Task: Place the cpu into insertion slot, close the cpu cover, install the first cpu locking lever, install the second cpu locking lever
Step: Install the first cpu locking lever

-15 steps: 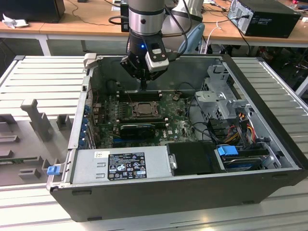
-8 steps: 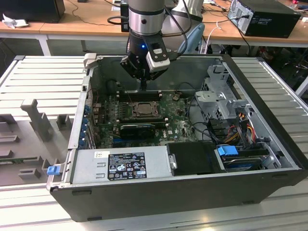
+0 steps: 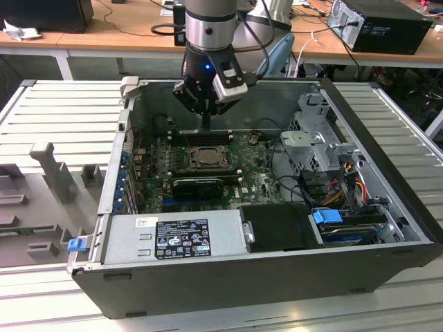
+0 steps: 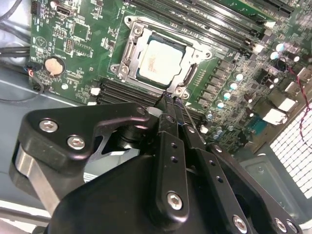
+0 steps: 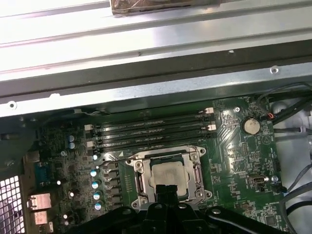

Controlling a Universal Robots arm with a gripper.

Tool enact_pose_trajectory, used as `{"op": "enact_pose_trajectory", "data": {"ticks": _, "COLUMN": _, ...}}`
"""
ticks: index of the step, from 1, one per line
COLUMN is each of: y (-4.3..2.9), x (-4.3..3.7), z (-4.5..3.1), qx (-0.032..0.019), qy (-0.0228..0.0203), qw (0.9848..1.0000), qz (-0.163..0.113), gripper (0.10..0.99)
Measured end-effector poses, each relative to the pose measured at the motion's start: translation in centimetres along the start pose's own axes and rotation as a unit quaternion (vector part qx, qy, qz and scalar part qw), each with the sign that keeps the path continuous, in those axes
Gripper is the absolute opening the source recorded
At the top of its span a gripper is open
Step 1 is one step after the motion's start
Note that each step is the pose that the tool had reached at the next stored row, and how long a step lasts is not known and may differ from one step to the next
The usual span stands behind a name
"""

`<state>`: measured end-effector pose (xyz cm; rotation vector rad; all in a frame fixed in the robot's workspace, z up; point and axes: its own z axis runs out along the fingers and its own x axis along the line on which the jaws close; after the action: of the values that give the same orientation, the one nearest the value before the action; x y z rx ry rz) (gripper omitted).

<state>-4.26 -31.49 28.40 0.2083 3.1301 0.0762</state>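
- Workshop backdrop: wooden desks (image 3: 118,34) with cables at 12 o'clock of the exterior view; a ribbed grey metal table (image 3: 62,117) spans the foreground.
- computer case (image 3: 277,277): dark, lying on its side on the table, side panel off, interior exposed.
- arm (image 3: 211,28): silver and black, entering the case from 12 o'clock in the exterior view.
- power supply (image 3: 173,235): grey box with a label, at 6 o'clock of the motherboard.
- motherboard (image 3: 256,183): green, flat on the case floor.
- gripper (image 3: 206,126): black and pointing down; in both wrist views (image 4: 171,100) (image 5: 168,187) its two slim fingers are pressed together with nothing between them.
- memory slots (image 3: 197,137): long black rows directly under the fingertips in the exterior view.
- insertion slot (image 3: 208,158): metal-rimmed socket at 6 o'clock of the fingertips, close by.
- cpu cover (image 4: 130,57): dull silver frame lying flat around the chip.
- cpu (image 4: 162,61): pale silver square seated in the socket, showing through the cover's window; in the second wrist view (image 5: 169,174) the fingertips sit at the frame's edge, in the first they overlap the chip's lower edge. Contact with the frame cannot be told.
- coin battery (image 4: 54,66): round and silver, well apart from the socket.
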Motion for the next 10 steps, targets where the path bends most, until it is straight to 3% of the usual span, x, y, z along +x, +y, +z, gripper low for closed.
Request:
{"op": "enact_pose_trajectory", "data": {"ticks": 6, "y": 0.00, "x": 0.00, "z": 0.00, "qx": 0.0000, "qy": 0.0019, "qw": 0.9993, "qz": -0.039, "gripper": 0.106}}
{"op": "enact_pose_trajectory", "data": {"ticks": 10, "y": 0.00, "x": 0.00, "z": 0.01, "qx": 0.0000, "qy": 0.0041, "qw": 0.9965, "qz": -0.083, "gripper": 0.106}}
